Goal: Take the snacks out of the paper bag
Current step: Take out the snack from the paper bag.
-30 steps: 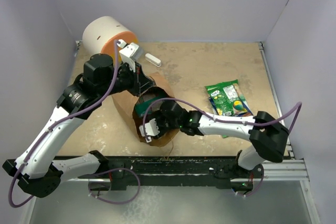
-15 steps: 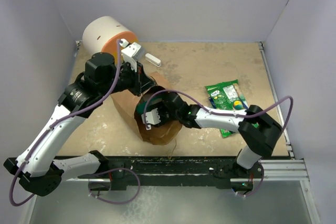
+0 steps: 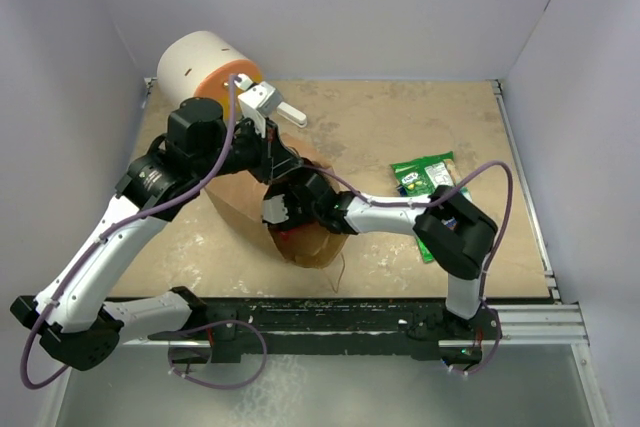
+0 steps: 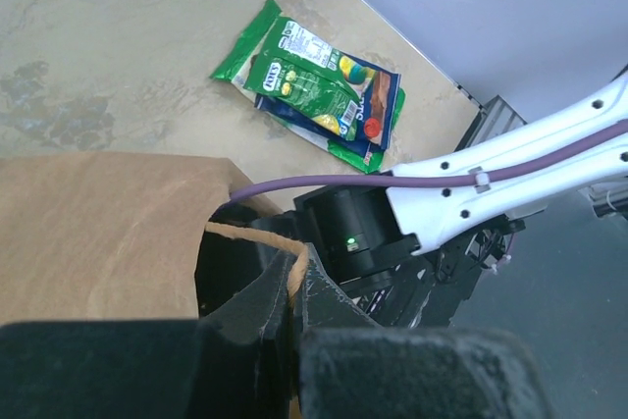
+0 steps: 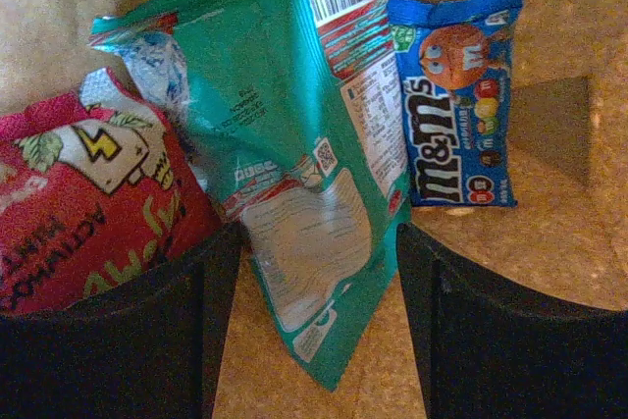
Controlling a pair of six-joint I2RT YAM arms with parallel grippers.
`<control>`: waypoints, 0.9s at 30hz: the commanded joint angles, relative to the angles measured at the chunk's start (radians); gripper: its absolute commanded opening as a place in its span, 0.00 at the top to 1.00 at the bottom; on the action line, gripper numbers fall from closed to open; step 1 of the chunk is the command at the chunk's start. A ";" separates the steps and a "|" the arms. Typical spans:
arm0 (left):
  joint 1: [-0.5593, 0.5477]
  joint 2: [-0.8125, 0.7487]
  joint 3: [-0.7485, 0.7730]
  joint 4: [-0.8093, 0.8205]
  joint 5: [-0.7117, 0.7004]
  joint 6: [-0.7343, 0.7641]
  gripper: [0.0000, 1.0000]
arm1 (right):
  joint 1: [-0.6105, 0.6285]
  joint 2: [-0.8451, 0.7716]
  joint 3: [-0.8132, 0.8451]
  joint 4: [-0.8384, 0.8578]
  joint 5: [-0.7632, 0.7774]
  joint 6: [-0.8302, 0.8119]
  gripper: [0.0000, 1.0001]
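The brown paper bag (image 3: pixel 235 205) lies on the table with its mouth toward the arms. My left gripper (image 4: pixel 294 287) is shut on its twisted handle (image 4: pixel 250 235) and holds the mouth up. My right gripper (image 5: pixel 319 340) is inside the bag and open, with the lower corner of a teal snack packet (image 5: pixel 294 144) between its fingers. A red packet (image 5: pixel 88 203) lies to the left of it and a blue candy packet (image 5: pixel 456 95) to the right. In the top view the right fingertips are hidden in the bag. Green snack packets (image 3: pixel 432 187) lie out on the table at the right.
A white-and-orange cylinder (image 3: pixel 205 67) stands at the back left, close behind the left arm. A small white bar-shaped object (image 3: pixel 290 112) lies beside it. Grey walls close in the table on three sides. The right forearm (image 4: pixel 491 169) crosses just past the bag's mouth.
The right arm has pushed deeper into the bag and its jaws have widened. The left gripper has stayed nearly in place, still on the handle.
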State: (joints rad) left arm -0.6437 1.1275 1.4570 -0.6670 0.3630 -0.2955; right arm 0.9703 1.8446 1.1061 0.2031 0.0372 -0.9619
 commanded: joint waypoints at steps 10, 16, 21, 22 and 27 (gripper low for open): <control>0.000 -0.008 0.030 0.082 0.094 -0.041 1.00 | 0.001 0.211 0.186 0.058 0.108 0.092 0.39; 0.002 -0.053 -0.011 0.067 0.027 -0.063 1.00 | -0.001 0.205 0.199 0.094 0.083 0.103 0.80; 0.001 -0.077 -0.028 0.025 -0.091 -0.079 1.00 | 0.000 0.148 0.216 0.050 0.065 0.102 1.00; 0.002 -0.081 -0.033 0.018 -0.122 -0.083 1.00 | -0.001 0.129 0.220 0.026 0.049 0.107 1.00; 0.006 -0.087 -0.048 -0.001 -0.238 -0.108 1.00 | 0.004 0.038 0.213 -0.074 -0.019 0.128 1.00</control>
State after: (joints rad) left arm -0.6426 1.0626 1.4139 -0.6815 0.2409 -0.3637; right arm 0.9730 2.0052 1.2812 0.1917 0.0856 -0.8665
